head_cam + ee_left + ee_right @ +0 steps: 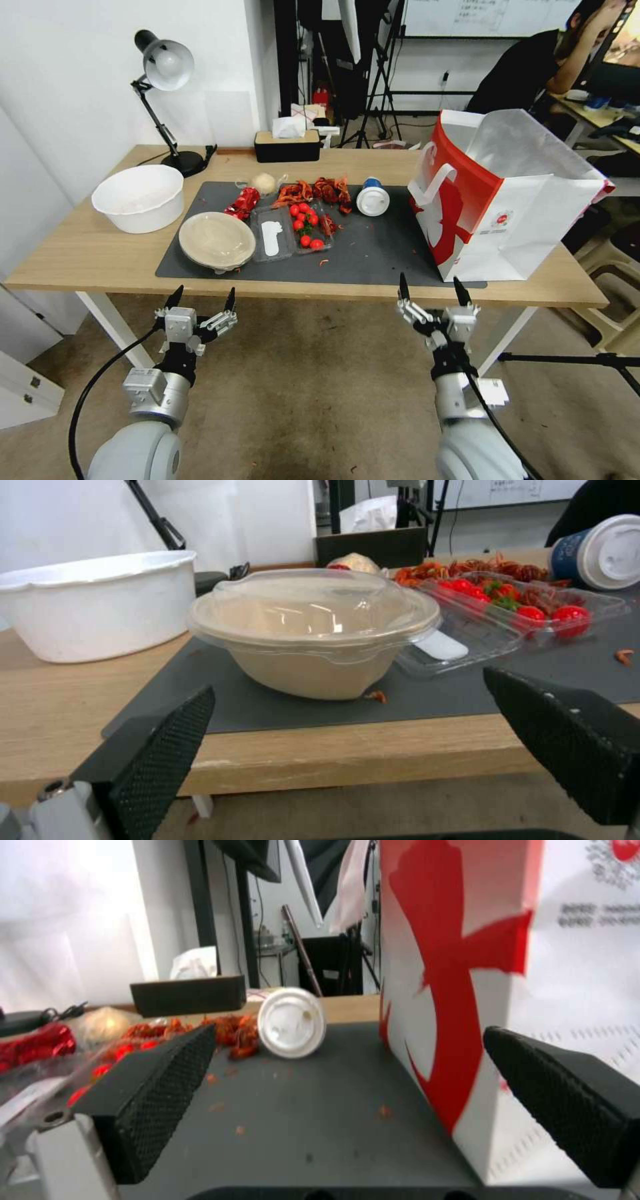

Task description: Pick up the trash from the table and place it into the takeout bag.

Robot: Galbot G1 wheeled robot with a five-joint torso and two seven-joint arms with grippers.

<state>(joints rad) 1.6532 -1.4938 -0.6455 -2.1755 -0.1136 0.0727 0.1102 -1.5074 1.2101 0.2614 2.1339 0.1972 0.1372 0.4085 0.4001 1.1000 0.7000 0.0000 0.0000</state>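
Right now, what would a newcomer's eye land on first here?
The big white-and-red takeout bag standing open at the table's right end. Next, the litter on the dark mat: a beige lidded bowl, red scraps, a tipped cup. Both pincers, left and right, hover open before the table's near edge.

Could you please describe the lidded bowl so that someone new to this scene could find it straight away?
Start at the long wooden table and its dark grey mat. At the mat's near left corner, beside the big white tub, sits the bowl. It alone is round and beige under a clear domed lid; the clear tray next to it is flat and rectangular.
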